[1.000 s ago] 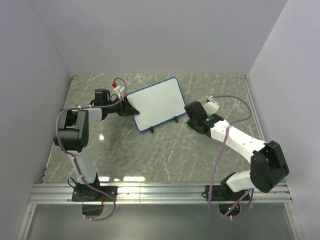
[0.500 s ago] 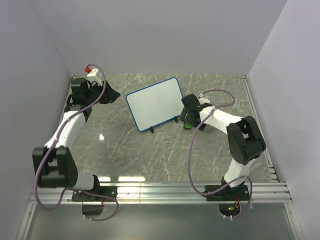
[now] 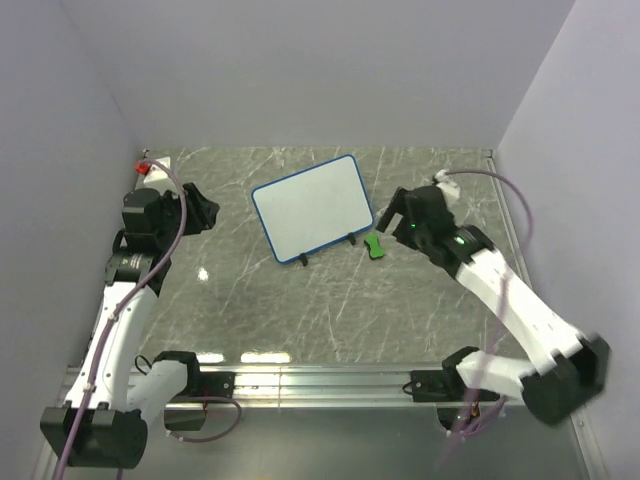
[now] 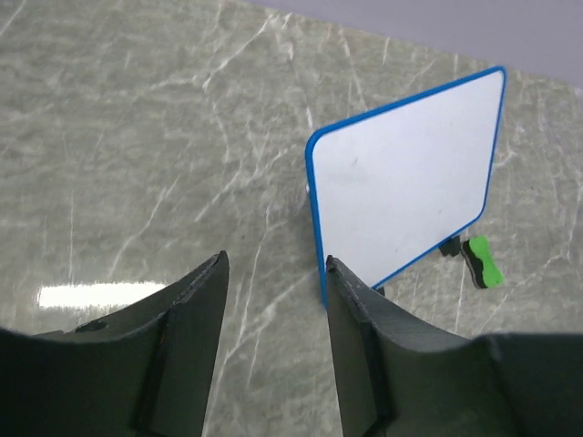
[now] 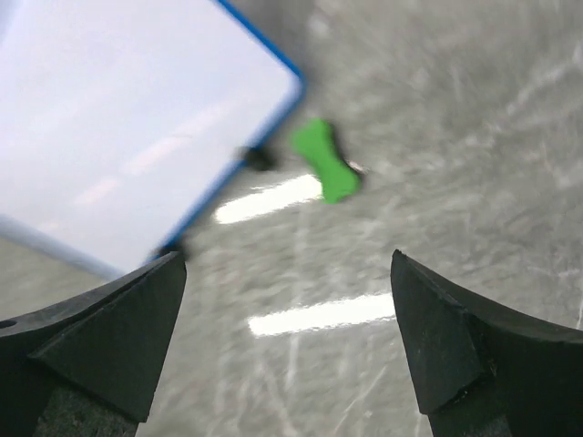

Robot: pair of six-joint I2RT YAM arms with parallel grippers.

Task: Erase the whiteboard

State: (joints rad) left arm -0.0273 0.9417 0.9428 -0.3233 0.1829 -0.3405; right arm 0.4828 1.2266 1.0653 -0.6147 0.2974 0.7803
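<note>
Both arms have drawn back from the whiteboard (image 3: 312,208), which stands clean on its feet on the table (image 3: 300,310); right gripper (image 5: 287,264) gapes empty, green eraser (image 3: 375,246) evidently set down beside the board's foot; left gripper (image 4: 275,264) part-open, holding nothing

The small white rectangular whiteboard (image 3: 312,208) with a thin blue rounded-corner frame stands on two small black feet (image 3: 351,238) along its lower edge. It sits on the grey marbled table (image 3: 300,320), around the middle and toward the far side. It is tilted with its face showing from above, and turned askew so the right end lies farther back. The surface looks blank, though faint traces may be too fine to see.
</note>
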